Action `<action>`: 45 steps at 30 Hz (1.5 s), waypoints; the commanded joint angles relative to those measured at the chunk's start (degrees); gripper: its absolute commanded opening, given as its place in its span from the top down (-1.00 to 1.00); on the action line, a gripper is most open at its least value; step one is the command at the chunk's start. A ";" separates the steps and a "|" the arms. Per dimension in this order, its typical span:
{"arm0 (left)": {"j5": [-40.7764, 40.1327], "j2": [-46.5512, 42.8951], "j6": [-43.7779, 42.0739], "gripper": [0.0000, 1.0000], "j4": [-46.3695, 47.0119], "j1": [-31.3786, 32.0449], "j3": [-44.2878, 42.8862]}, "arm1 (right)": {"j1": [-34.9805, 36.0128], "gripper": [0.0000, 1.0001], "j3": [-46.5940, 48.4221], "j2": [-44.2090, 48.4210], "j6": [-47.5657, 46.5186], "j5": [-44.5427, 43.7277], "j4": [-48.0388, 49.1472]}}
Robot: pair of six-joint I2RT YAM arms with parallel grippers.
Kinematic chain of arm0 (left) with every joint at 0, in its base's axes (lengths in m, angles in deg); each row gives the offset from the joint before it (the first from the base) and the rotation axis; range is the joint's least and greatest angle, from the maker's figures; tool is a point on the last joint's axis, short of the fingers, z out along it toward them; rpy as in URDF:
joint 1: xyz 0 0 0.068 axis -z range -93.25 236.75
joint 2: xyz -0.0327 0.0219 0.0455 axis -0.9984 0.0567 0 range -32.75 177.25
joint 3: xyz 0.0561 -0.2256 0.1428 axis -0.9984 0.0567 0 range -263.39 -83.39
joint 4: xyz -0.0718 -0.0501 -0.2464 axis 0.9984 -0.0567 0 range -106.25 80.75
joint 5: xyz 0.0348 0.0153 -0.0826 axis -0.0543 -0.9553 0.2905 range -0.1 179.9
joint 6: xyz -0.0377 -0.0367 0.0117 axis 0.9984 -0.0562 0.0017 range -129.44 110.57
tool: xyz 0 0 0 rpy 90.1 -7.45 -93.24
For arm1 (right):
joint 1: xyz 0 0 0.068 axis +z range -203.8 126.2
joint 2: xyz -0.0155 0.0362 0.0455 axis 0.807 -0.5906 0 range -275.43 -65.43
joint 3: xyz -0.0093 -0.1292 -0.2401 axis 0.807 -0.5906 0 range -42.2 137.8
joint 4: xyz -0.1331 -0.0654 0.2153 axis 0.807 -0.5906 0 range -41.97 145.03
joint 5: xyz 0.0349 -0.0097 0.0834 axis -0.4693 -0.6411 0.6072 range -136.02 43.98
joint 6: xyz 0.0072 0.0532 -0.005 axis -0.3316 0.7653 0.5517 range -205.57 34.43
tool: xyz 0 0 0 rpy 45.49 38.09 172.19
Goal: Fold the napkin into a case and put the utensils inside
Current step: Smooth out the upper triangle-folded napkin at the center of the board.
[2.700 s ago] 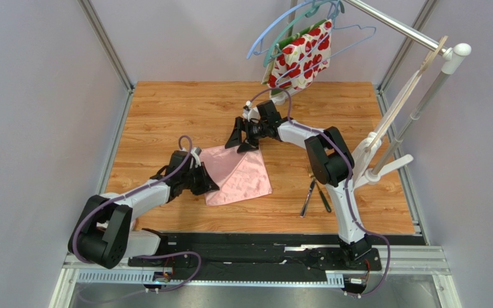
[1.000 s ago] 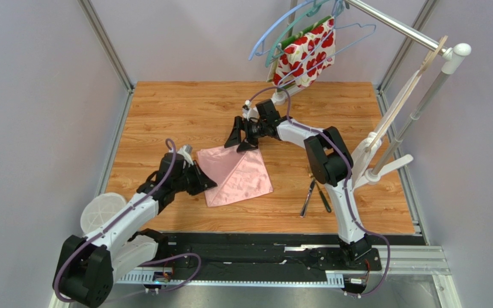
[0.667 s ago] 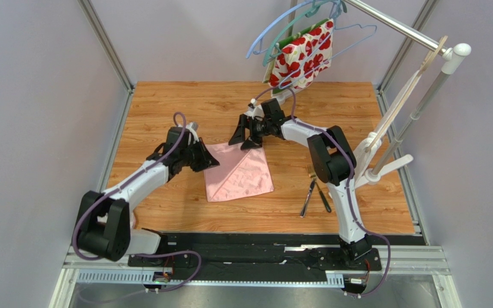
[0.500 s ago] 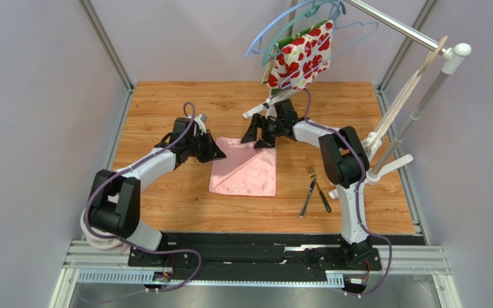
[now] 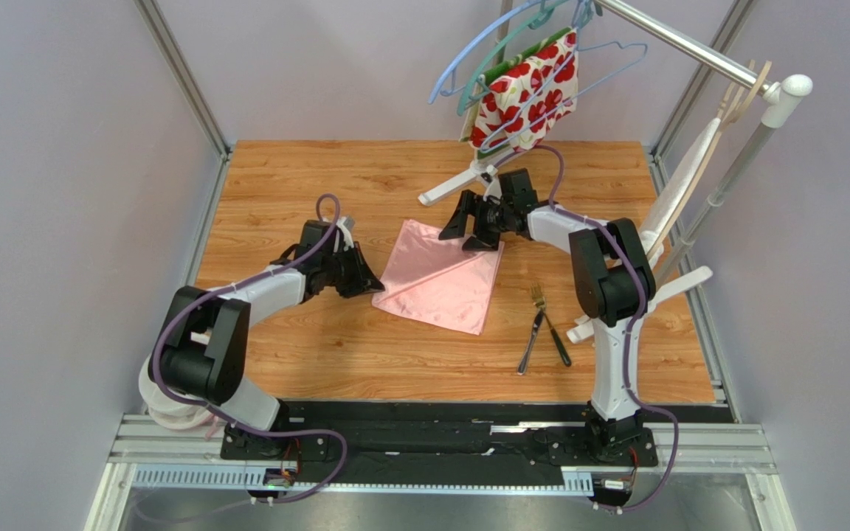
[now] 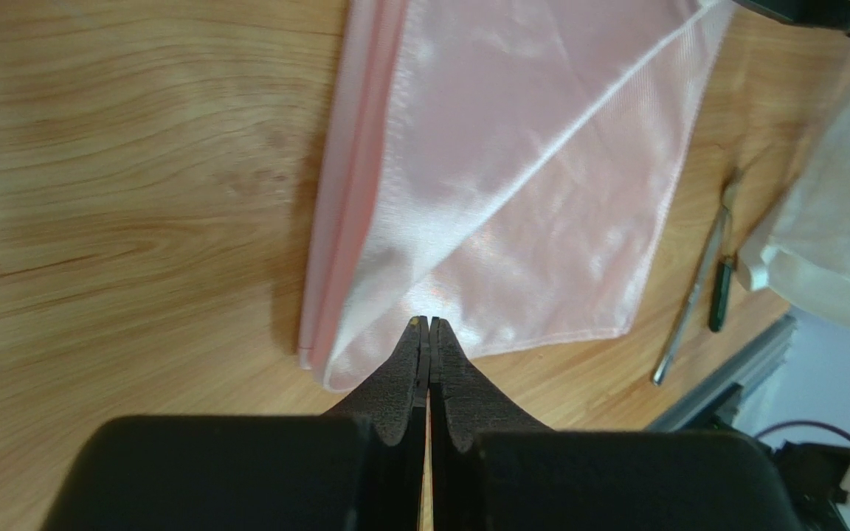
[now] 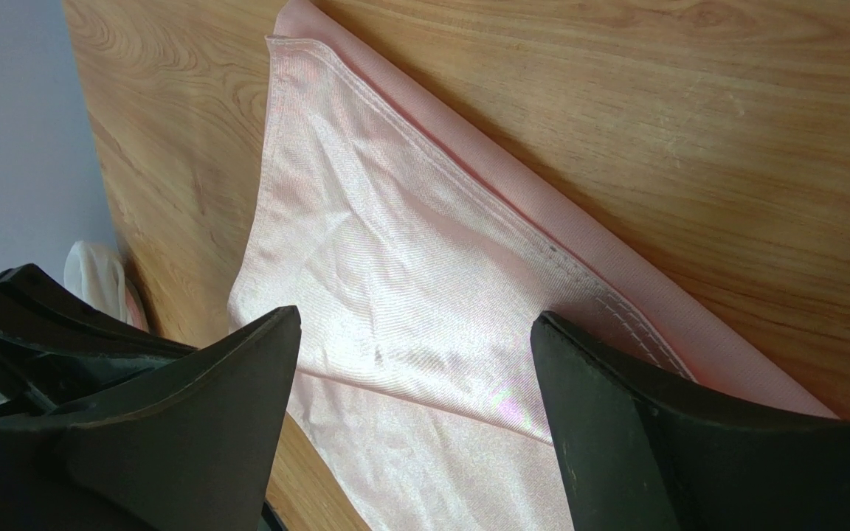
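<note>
The light-pink napkin (image 5: 441, 277) lies folded flat on the wooden table, turned like a diamond. My left gripper (image 5: 371, 283) is shut, its tips resting on the napkin's left corner (image 6: 427, 323); I see no cloth between its jaws. Over the napkin's far right corner my right gripper (image 5: 474, 235) stands open, and the pink napkin (image 7: 396, 277) shows between its fingers (image 7: 662, 443). The utensils lie to the right of the napkin: a gold fork (image 5: 534, 321) with a dark green handle and a silver-and-dark knife. In the left wrist view the fork (image 6: 693, 301) lies beyond the napkin (image 6: 529, 177).
A red-and-white floral cloth (image 5: 524, 94) hangs on hangers from a metal rail at the back. A white rack (image 5: 673, 238) stands at the table's right edge, with white cloth (image 6: 840, 254) near it. A black rail (image 5: 441, 426) runs along the near edge.
The napkin has slid right and toward the back and has turned. Both grippers moved with it, the left one swinging from the near left up to the napkin's left corner.
</note>
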 commanded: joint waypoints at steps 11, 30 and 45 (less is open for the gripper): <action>-5.66 -2.62 -2.03 1.00 -6.44 -1.13 1.14 | 0.61 -0.67 3.26 -0.86 -2.11 0.22 -2.52; -0.48 -7.53 -0.71 1.00 1.72 -1.13 8.08 | 1.05 -0.67 5.81 2.57 -1.14 1.97 -4.89; -2.31 -2.98 -0.71 1.00 0.15 -1.39 6.23 | 2.11 -0.68 6.25 4.59 1.67 5.58 -4.19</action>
